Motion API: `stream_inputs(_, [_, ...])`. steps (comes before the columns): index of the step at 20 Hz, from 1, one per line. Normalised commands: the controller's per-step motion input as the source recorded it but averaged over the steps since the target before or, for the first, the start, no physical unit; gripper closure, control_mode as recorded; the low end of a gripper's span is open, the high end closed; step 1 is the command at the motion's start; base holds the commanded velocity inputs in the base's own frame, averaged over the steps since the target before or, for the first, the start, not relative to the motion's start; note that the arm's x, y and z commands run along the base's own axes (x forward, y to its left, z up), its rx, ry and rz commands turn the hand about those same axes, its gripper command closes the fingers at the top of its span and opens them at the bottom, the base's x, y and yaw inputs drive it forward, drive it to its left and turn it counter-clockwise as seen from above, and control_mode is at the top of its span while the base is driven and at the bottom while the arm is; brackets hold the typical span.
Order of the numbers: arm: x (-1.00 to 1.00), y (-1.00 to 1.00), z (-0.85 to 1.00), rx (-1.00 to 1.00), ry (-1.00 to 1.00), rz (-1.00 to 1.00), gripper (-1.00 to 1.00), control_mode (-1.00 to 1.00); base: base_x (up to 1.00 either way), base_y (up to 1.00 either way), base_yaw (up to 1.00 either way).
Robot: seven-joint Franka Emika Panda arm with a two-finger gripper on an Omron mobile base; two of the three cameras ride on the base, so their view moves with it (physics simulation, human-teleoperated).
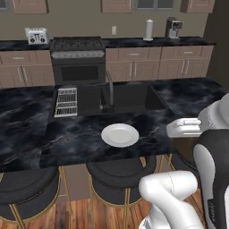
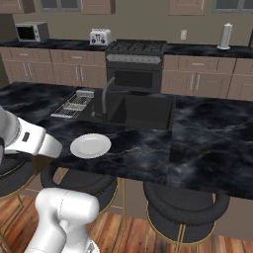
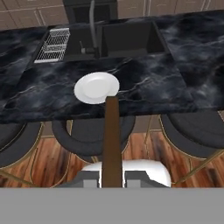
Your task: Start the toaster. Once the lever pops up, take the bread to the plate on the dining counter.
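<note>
The bread, a dark brown slice seen edge-on in the hand view, stands between the gripper fingers, which are closed on it; its far end overlaps the rim of the plate at 5 o'clock in that view. The plate, round and white, lies flat on the tabletop of the dining counter, near the edge that faces the stools. At 12 o'clock from the plate, the sink is sunk into the tabletop with a dark faucet at its near rim; a wire rack lies at 10 o'clock from the plate, beside the sink. Round black stools with gold legs stand below the near edge, over a wooden floor. The toaster sits well apart on the rear counter, at 11 o'clock, left of the stove. In the right base view, a microwave stands left of the toaster.
</note>
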Motion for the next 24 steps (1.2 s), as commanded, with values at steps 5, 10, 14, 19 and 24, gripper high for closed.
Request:
stream_inputs(5, [0.7,0.0,0.0,0.0,0.0,0.05,1.0,-1.0,0.0,0.0,0.0])
stream_inputs(10, [0.86,0.0,-0.09,0.0,0.0,0.15,1.0,-1.0,0.0,0.0,0.0])
stream_inputs(14, [0.84,0.0,-0.21,0.0,0.0,0.15,1.0,-1.0,0.0,0.0,0.0])
stream_inputs(19, [0.72,0.0,-0.39,0.0,0.0,0.14,1.0,-1.0,0.0,0.0,0.0])
stream_inputs(24, [0.59,0.08,-0.54,0.0,0.0,0.1,1.0,-1.0,0.0,0.0,0.0])
